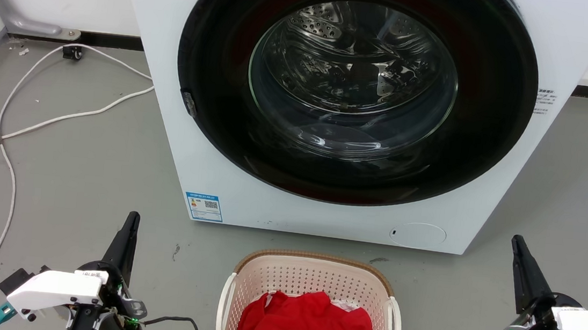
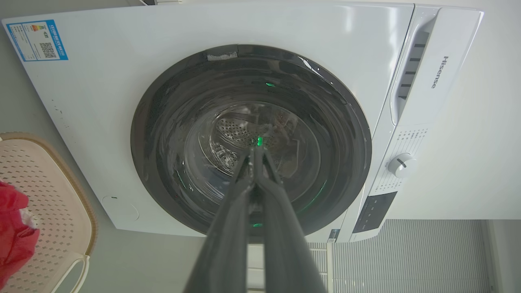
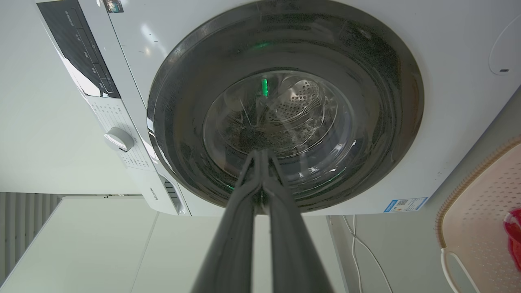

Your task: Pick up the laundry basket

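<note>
Because the laundry basket [image 1: 310,277] is sitting on the floor [image 1: 83,166] at 6 o'clock of the head view, just before the washing machine [image 1: 169,120] at 12 o'clock, it is being flanked by both arms, seemingly so that its white side handles [image 1: 225,298] can be reached from either side. A red garment [image 1: 305,325] is being carried inside it. The left gripper [image 1: 132,219] is being held at 7 o'clock and the right gripper [image 1: 517,243] at 5 o'clock, each well apart from the basket and pointing toward 12 o'clock. Both grippers are being held with their tips pressed together, nothing being gripped between them. Opening is judged to be needed before any handle is taken.
</note>
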